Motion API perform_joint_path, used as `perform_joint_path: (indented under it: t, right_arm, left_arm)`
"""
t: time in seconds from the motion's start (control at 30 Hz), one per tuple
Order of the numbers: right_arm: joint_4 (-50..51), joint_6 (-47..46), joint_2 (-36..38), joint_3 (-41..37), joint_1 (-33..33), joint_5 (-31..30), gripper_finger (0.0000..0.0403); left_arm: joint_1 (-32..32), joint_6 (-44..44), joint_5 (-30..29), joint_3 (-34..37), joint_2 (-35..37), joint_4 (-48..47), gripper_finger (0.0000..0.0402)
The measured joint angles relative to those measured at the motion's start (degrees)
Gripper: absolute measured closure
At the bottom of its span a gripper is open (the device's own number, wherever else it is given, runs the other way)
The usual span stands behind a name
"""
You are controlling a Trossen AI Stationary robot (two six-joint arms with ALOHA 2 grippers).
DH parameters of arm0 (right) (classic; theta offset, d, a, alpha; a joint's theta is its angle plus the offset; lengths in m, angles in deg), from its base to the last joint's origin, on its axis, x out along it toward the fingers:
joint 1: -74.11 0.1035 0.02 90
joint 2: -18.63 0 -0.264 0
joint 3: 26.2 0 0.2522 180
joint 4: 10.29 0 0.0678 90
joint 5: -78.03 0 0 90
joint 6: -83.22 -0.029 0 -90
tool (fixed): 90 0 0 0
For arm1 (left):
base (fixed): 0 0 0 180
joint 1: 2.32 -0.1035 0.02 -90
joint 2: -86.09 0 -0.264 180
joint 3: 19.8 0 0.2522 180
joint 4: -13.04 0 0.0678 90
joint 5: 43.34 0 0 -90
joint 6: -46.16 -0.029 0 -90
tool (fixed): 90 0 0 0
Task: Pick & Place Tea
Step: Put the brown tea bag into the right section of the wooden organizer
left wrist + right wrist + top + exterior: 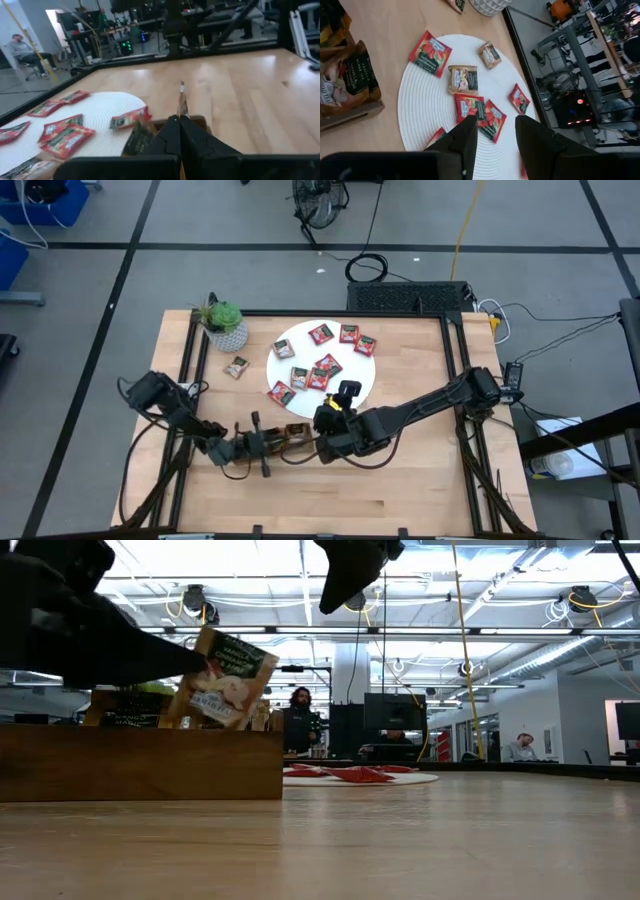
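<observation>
Worktop (400, 480) of pale wood, framed by dark rails; its near half and right side lie bare, giving open room there. Round white woven disc (362, 385) sits toward the far edge at mid-width, carrying small flat red tea sachets (349, 333) spread across it. One grey-brown sachet (236, 367) lies alone on the wood between the disc and the small green potted plant (224, 323) near the far left corner. Long brown wooden tray (140, 762) stands near the worktop's middle, left of the disc's near rim, with upright sachets inside. Left tool (179, 131), fingers pressed together, pinches a thin sachet (182, 102) edge-on above the tray; in the low view a pale sachet (228, 678) hangs tilted over the tray wall. Right tool (495, 131), fingers (465, 135) parted and holding nothing, hovers above the disc's near rim, with red sachets directly below the gap.
</observation>
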State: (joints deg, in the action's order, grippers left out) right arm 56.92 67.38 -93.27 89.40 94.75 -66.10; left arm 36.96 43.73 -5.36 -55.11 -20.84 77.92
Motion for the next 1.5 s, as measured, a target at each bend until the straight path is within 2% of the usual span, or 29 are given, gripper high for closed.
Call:
perform_joint_path:
  t: [0.23,0.47,0.67,0.8,1.07,1.3,1.4,1.43,1.5]
  right_arm:
    - [-9.23,0.6,5.76,-8.7,0.0,0.22,0.0284]
    - [-25.64,5.31,13.47,-20.96,0.12,0.41,0.0284]
    - [-39.62,9.48,19.47,-30.55,0.09,6.33,0.0284]
    - [-46.37,12.0,22.53,-35.57,0.09,7.9,0.0284]
    - [-48.9,12.06,24.42,-40.45,0.09,7.89,0.0284]
    - [-48.85,11.58,24.41,-43.29,0.09,7.8,0.0284]
    - [-49.04,12.14,24.44,-44.8,0.09,6.36,0.0284]
    - [-49.01,12.71,24.42,-45.47,0.09,4.75,0.0284]
    - [-48.86,13.56,24.42,-46.85,-0.06,0.76,0.0284]
  left_arm:
    - [-2.85,0.85,3.68,0.07,-0.11,-0.45,0.0401]
    - [-4.6,2.9,6.03,0.07,-0.11,-2.02,0.04]
    - [-4.71,4.49,5.96,0.07,-0.08,-4.84,0.0374]
    - [-4.69,4.27,5.29,0.07,-0.08,-5.02,0.0346]
    - [-2.98,0.65,-1.55,0.07,1.48,-4.79,0.0284]
    - [-1.64,-8.43,-4.1,0.1,12.79,-5.64,0.0262]
    - [-2.14,-8.09,-3.78,-0.68,19.26,-12.62,0.0263]
    - [-2.61,-6.92,-2.57,-1.45,21.41,-17.78,0.0265]
    - [-4.14,-3.14,3.41,-4.38,25.16,-32.17,0.0278]
